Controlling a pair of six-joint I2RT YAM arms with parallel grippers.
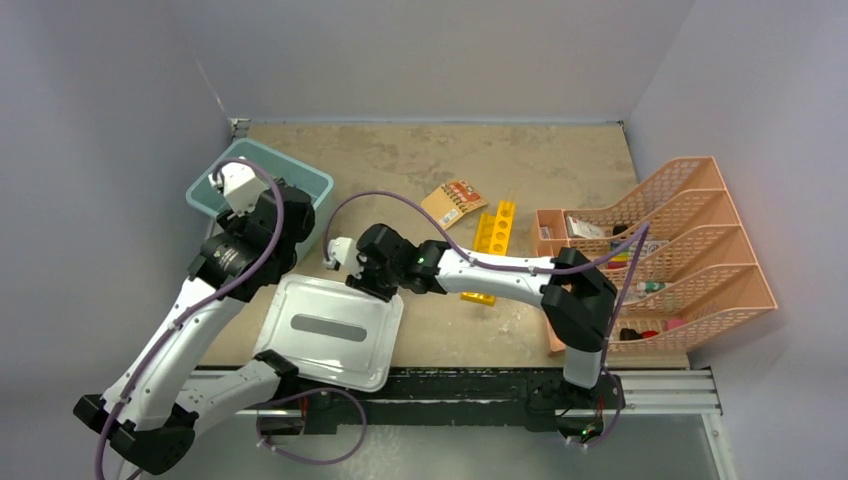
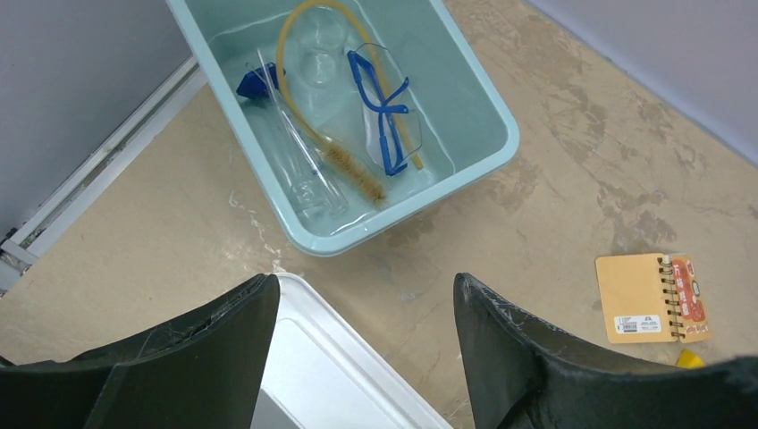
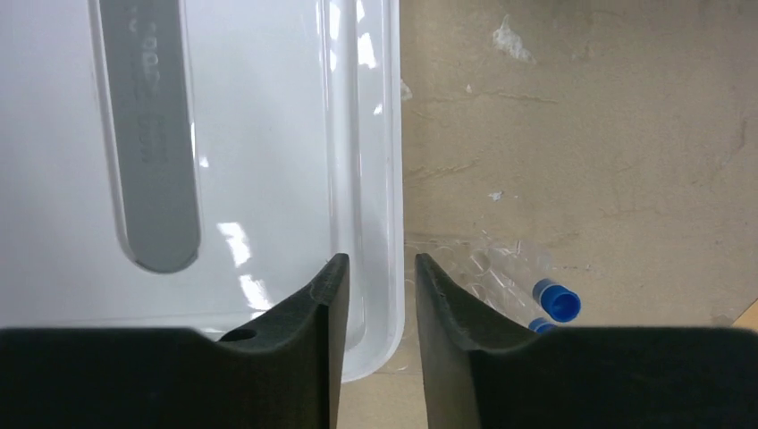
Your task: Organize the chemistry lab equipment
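The right gripper [image 3: 382, 264] hovers over the back rim of the flat white plastic tray [image 3: 268, 134]. Its jaws are parted only narrowly, with the rim showing in the slit between them. They hold nothing that I can see, and I cannot tell whether they touch the rim. The small clear blue-capped tubes [image 3: 554, 302] lie on the tan surface [image 3: 626, 134] just beside the tray, on the outer side of the right-hand jaw. Their long axis slants away from the rim, with the 2 visible caps at the far end. A sideways shift off the tray would probably bring the jaws over them, and this arm is clearly the nearer 1. The left gripper [image 2: 365, 286] hangs with jaws wide apart and empty, near the teal plastic bin [image 2: 384, 231], which holds a thin bristle brush on a yellow looped handle [image 2: 353, 174].
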